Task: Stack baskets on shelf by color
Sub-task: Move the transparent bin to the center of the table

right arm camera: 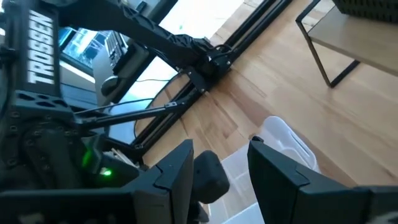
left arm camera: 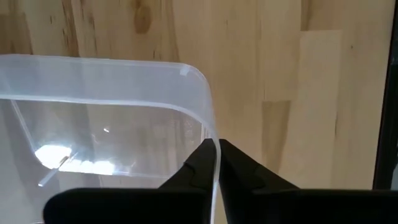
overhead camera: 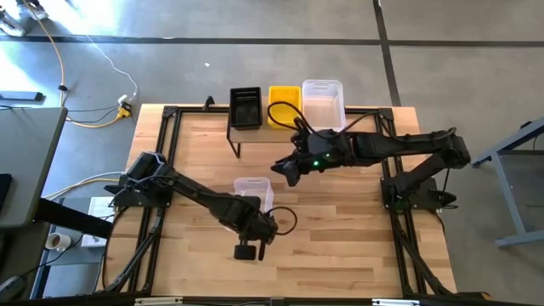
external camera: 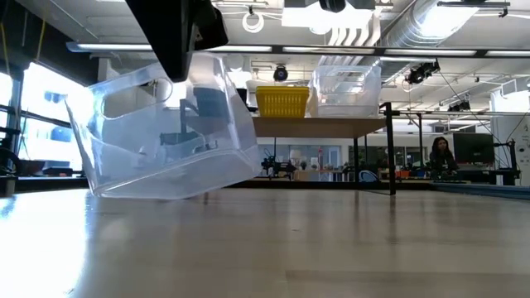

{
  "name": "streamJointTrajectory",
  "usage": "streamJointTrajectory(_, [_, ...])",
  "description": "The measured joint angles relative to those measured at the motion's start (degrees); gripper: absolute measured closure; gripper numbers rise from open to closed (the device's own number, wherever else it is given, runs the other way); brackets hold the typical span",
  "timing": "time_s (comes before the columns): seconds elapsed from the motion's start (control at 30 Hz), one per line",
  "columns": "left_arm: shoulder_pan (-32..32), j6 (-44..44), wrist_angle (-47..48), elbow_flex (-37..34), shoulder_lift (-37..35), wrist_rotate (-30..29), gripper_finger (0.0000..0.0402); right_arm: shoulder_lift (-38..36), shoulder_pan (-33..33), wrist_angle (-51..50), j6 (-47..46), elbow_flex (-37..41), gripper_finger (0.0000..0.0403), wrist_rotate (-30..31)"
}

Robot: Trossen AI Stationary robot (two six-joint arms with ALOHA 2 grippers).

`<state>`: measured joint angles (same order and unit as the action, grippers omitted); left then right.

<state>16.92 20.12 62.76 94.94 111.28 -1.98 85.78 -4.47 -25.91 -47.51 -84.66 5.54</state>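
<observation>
Pinching the thin side wall of a clear translucent rectangular plastic basket [left arm camera: 106,118] between the two dark fingers of the left gripper [left arm camera: 217,163], one finger inside, one outside, just below the rounded rim corner. Showing a light-wood plank tabletop [left arm camera: 280,74] beyond the basket.

Clear basket [external camera: 166,132] tilted above the table; black, yellow, clear baskets on shelf [external camera: 331,126].

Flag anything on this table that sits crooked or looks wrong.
The clear translucent plastic basket near the table's middle is tilted, lifted wholly off the wooden tabletop, because the left tool is shut on its rim. Nothing looks spilled or damaged.
</observation>
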Motion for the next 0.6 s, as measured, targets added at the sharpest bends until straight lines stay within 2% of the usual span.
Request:
streamJointTrajectory(0.3, [-0.1,-1.3,-0.2,0.0,0.0,-0.2,0.0372,-0.9,0.0,0.0,0.2,0.0,0.0265,0.4])
streamJointTrajectory(0.47, [-0.1,-1.3,-0.1,0.0,0.0,-0.2,0.0373,-0.9,-0.1,-0.2,1.5,0.0,0.0265,0.2])
streamJointTrajectory(0.6, [-0.1,-0.2,2.1,0.0,-2.0,2.1,0.0377,-0.9,-1.3,-0.4,1.5,0.0,0.0265,0.2])
